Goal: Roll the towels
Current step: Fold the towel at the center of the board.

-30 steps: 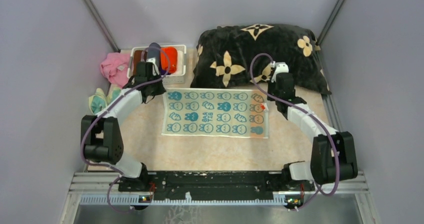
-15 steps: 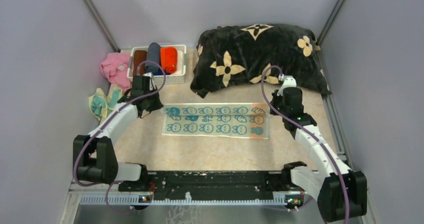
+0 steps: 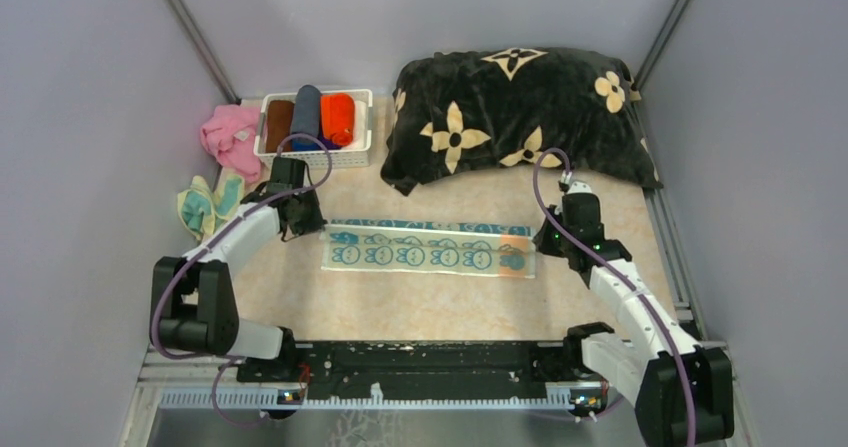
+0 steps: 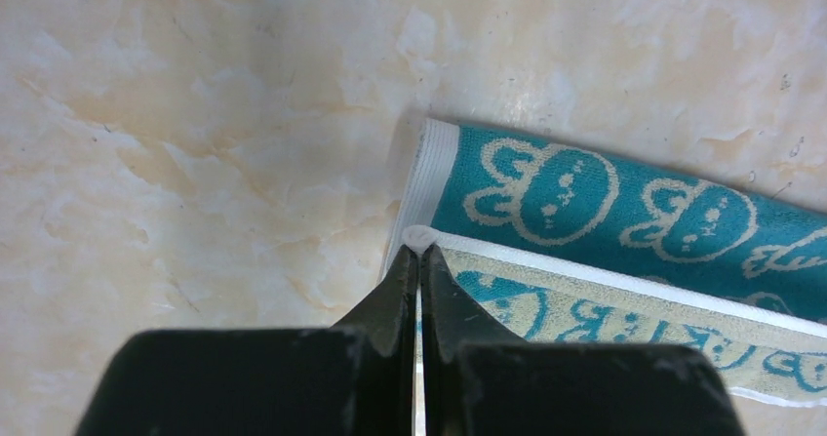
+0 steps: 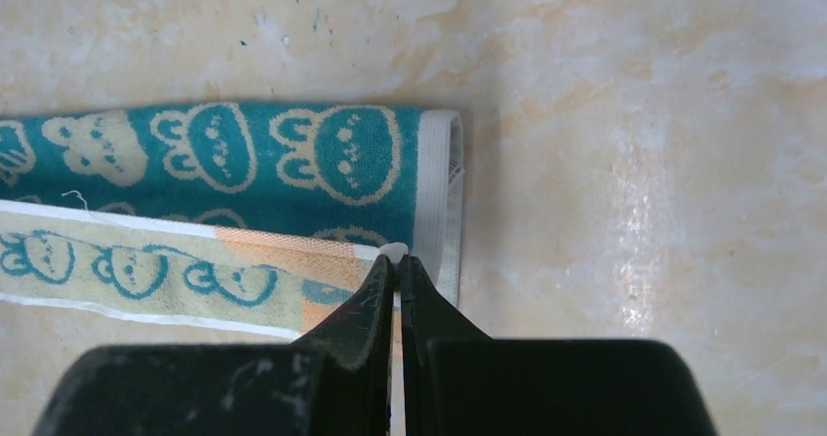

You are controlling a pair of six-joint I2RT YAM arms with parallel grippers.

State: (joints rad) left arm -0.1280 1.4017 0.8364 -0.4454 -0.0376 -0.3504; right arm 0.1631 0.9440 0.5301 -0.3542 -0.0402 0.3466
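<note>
Left gripper [image 4: 419, 265] and right gripper [image 5: 395, 265] each pinch a folded-over corner of the bunny-print towel [image 3: 430, 255]: folding begun, rolling pending; basket [image 3: 345, 153] beyond the jaws holds three rolls [image 3: 338, 117].

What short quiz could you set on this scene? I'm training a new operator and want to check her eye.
1. True or false: the left claw and the right claw are each shut on a corner of the bunny towel.
2. In the top view, what colour is the rightmost roll in the white basket?
3. In the top view, the pink cloth lies: A) left of the basket; B) inside the basket; C) under the bunny towel.
Key: 1 true; 2 orange-red; 3 A.
</note>
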